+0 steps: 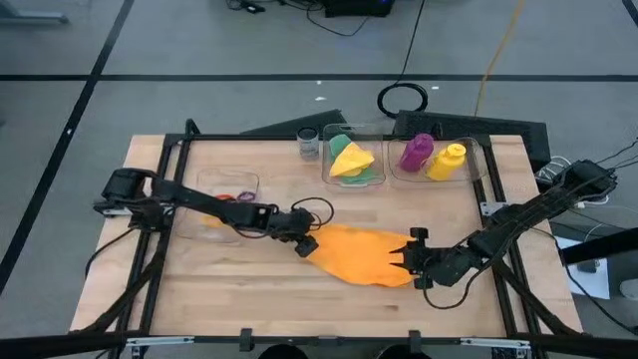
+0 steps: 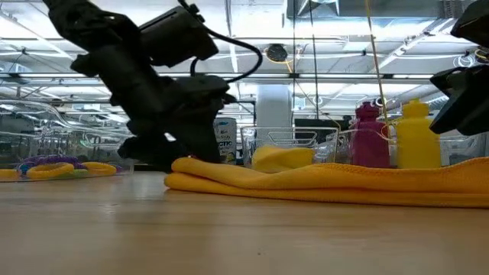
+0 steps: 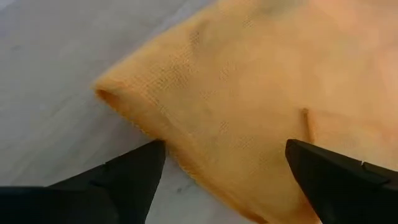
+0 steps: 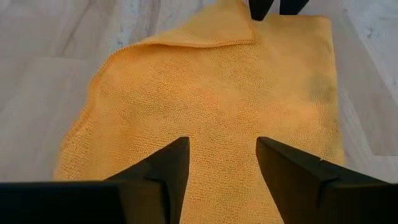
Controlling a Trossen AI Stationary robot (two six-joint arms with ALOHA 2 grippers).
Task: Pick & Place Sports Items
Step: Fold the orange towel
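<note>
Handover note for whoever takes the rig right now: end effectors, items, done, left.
Left end effector: open, straddling the left edge of the orange soft cloth at table centre.
Right end effector: open over the cloth's right edge, nothing gripped.
Done: green and yellow cloths in one clear box; purple bottle and yellow bottle in the next; coloured elastic rings in the left box.
Left: orange cloth.
</note>
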